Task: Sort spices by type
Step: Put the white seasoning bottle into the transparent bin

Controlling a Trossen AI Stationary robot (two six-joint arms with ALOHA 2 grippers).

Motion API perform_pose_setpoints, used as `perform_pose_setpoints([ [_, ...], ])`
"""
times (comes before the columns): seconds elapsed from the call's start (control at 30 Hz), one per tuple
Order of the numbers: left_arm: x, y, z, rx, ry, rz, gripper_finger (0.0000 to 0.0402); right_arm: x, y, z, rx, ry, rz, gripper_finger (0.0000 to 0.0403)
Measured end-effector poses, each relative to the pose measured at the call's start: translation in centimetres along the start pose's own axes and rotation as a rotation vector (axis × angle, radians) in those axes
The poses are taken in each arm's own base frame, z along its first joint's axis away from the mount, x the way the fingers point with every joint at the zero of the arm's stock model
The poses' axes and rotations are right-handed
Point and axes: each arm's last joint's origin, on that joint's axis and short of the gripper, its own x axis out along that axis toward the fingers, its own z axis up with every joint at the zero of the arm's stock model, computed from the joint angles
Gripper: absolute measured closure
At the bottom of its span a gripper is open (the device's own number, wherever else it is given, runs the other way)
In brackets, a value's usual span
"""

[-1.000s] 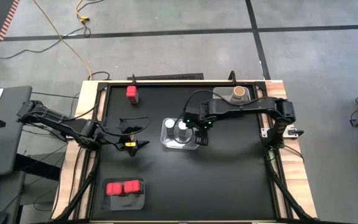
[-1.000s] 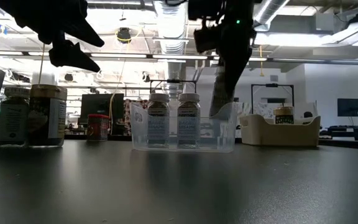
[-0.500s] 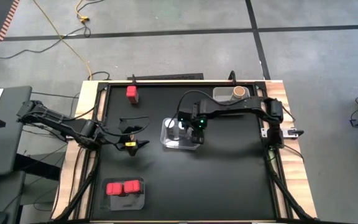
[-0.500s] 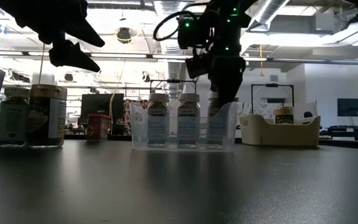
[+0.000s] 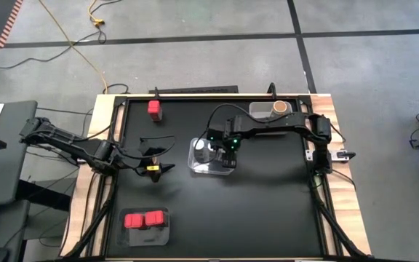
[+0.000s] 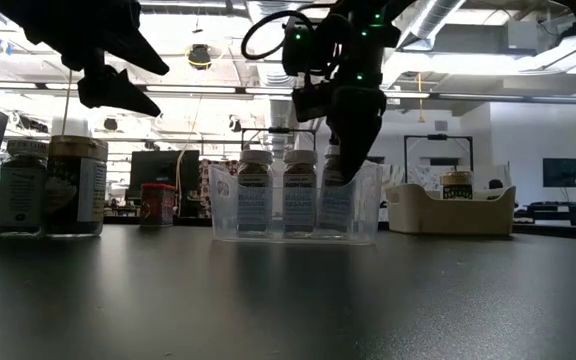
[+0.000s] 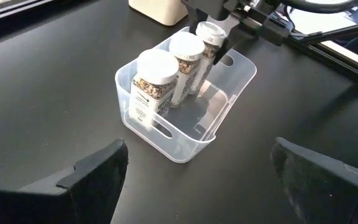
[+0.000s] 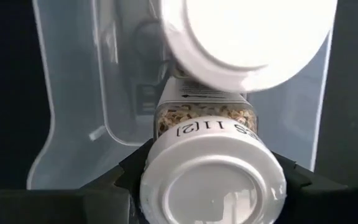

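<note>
White-lidded spice jar (image 7: 209,41) clamped in right gripper (image 7: 219,31), inside clear tray (image 7: 225,102) (left gripper (image 5: 157,156) apart, idle); could topple neighbouring jars (image 7: 166,74) if released crooked.

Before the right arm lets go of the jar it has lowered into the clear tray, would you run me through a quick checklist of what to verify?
1. Right gripper fingers closed on the third white-lidded jar: ok.
2. Jar inside the clear tray, beside the two white-lidded jars already there: ok.
3. Jar bottom resting on the tray floor: cannot tell; in the low view the tray wall blurs it.
4. Jar upright: not ok; in the left wrist view it leans slightly.
5. Left gripper open and parked away from the tray: ok.
6. Other spices out of the way, red box and tan jar at the far edge: ok.
</note>
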Motion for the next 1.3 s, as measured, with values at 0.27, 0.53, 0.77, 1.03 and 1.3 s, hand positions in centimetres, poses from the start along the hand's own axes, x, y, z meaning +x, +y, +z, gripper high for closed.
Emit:
perform_pose_setpoints([
  [0.27, 0.0, 0.0, 0.0, -0.015, 0.0, 0.0, 0.0024, 0.0, -0.1, 0.0, -0.002, -0.003, -0.001, 0.0176],
  [0.53, 0.0, 0.0, 0.0, -0.015, 0.0, 0.0, 0.0024, 0.0, 0.0, -0.3, -0.026, 0.026, 0.0, 0.0176],
  [0.77, 0.0, 0.0, 0.0, -0.015, 0.0, 0.0, 0.0024, 0.0, -0.6, -0.3, -0.013, 0.026, -0.003, 0.0175],
  [1.03, 0.0, 0.0, 0.0, -0.015, 0.0, -0.001, 0.0024, 0.1, -1.6, -0.5, 0.015, 0.037, -0.009, 0.0175],
  [1.3, 0.0, 0.0, 0.0, -0.015, 0.001, -0.001, 0.0024, 0.1, -1.9, -0.8, 0.024, 0.054, -0.009, 0.0173],
])
